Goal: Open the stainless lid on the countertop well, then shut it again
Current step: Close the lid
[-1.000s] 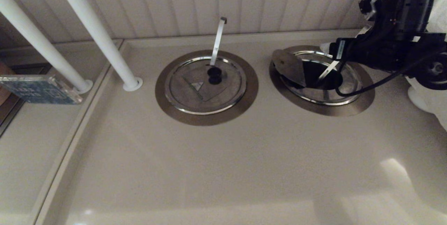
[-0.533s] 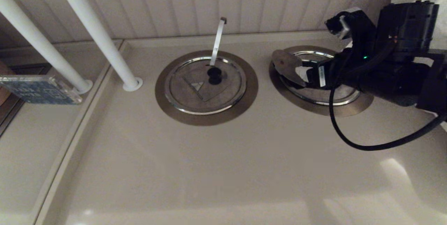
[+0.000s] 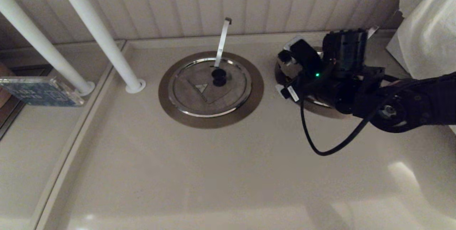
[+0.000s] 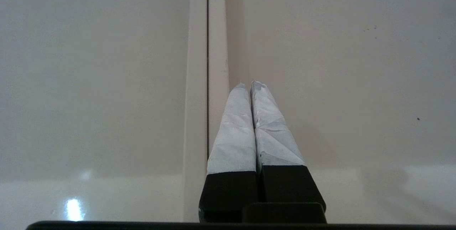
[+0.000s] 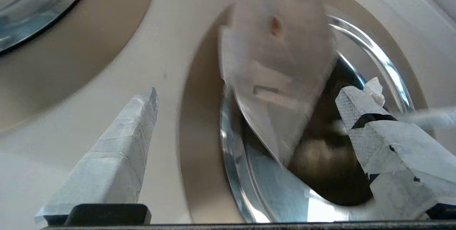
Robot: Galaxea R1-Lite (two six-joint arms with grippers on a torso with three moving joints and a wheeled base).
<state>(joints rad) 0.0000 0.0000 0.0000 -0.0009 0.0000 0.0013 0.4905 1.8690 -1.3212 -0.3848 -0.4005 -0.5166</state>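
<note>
The stainless lid (image 5: pixel 274 187) lies in the countertop well at the right, ringed by a flat steel band (image 5: pixel 199 133). Its wedge-shaped flap (image 5: pixel 278 62) is tilted up, showing a dark opening beneath. My right gripper (image 5: pixel 254 91) is open and low over the lid's left side, with the raised flap between its taped fingers (image 5: pixel 117 151); nothing is gripped. In the head view the right arm hides most of the lid. Only a strip of the ring (image 3: pixel 313 107) shows below the right gripper (image 3: pixel 285 65). The left gripper (image 4: pixel 249 83) is shut and empty over bare counter.
The twin lid (image 3: pixel 208 87) with black knob and near-vertical strip (image 3: pixel 222 41) sits closed in its ring (image 3: pixel 171 105) at centre. Two white poles (image 3: pixel 103 41) stand at the left, a white cloth bundle (image 3: pixel 427 34) at the right, and a panelled wall behind.
My right arm has swung from the back right down and leftward across the right lid. Its open fingers now straddle the raised flap. The flap stays up; the left arm is still.
</note>
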